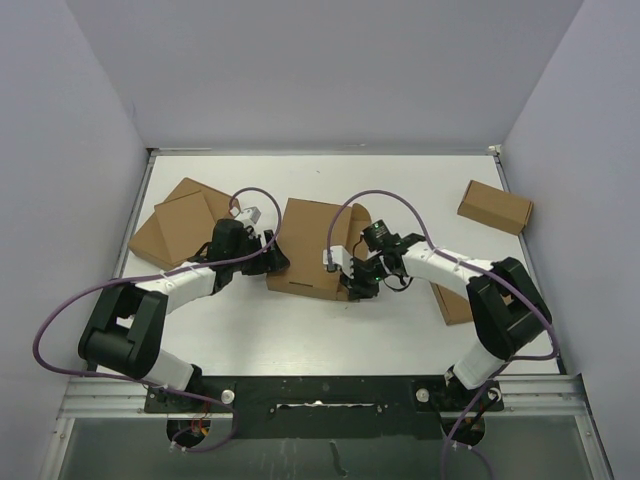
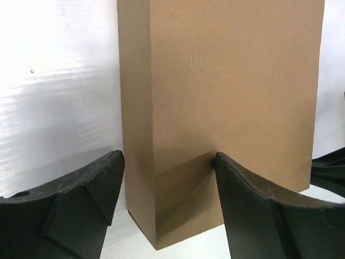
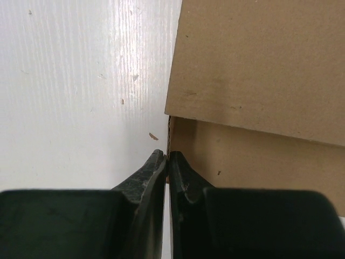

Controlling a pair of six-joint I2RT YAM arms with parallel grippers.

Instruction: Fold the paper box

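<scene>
The paper box (image 1: 312, 250) is the large brown cardboard piece at the table's middle, between my two arms. My left gripper (image 1: 275, 258) is at its left side. In the left wrist view the box (image 2: 215, 97) stands tall, and the gripper (image 2: 168, 178) is open astride its near corner: the right finger (image 2: 253, 205) rests against the broad face, the left finger (image 2: 91, 194) stays apart from the narrow side. My right gripper (image 1: 355, 280) is at the box's near right corner. In the right wrist view it (image 3: 168, 158) is shut on the thin corrugated edge of a box wall (image 3: 253, 156).
Two flat brown boxes (image 1: 185, 220) lie overlapped at the left. A small closed brown box (image 1: 495, 206) sits at the back right. Another flat cardboard piece (image 1: 455, 300) lies under my right arm. Grey walls enclose the white table (image 1: 300, 330) on three sides.
</scene>
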